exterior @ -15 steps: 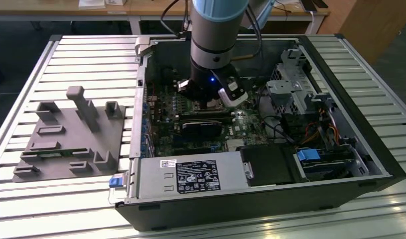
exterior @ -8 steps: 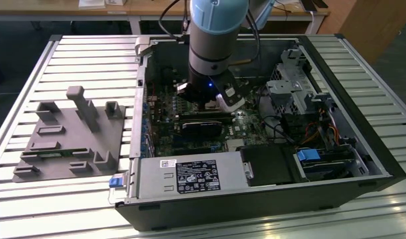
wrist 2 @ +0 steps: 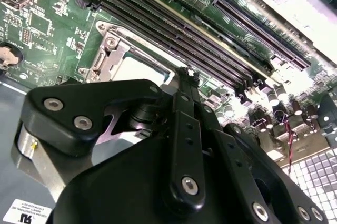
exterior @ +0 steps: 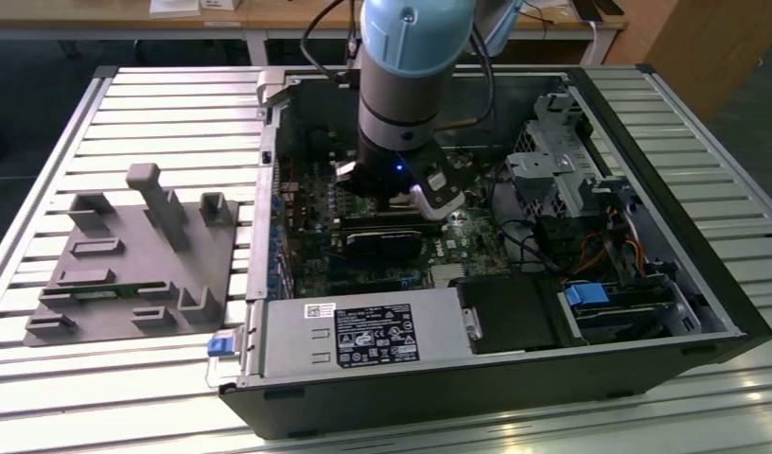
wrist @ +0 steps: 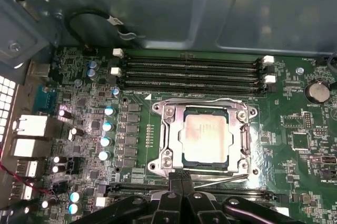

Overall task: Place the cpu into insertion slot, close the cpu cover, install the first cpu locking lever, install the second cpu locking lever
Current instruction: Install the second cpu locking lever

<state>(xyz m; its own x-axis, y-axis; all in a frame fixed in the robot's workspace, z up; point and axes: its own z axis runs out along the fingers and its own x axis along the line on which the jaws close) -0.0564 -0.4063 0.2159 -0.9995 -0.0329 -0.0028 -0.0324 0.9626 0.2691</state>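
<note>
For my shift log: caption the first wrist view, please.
CPU seated in the socket with the cover down around it; pincer tips together at the cover's near edge.

One cpu [wrist: 204, 138] sat in one insertion slot [wrist: 185, 156], under one cpu cover [wrist: 169, 124]. Four long black memory slots [wrist: 192, 74] lay beside socket in first wrist view. One coin cell [wrist: 316, 91] on one green board [wrist: 295, 161]. One arm, one gripper [wrist: 181, 177]. Exterior view showed one open computer case [exterior: 689, 312], one grey fixture block [exterior: 133, 255], one slatted table [exterior: 58, 378].
</note>
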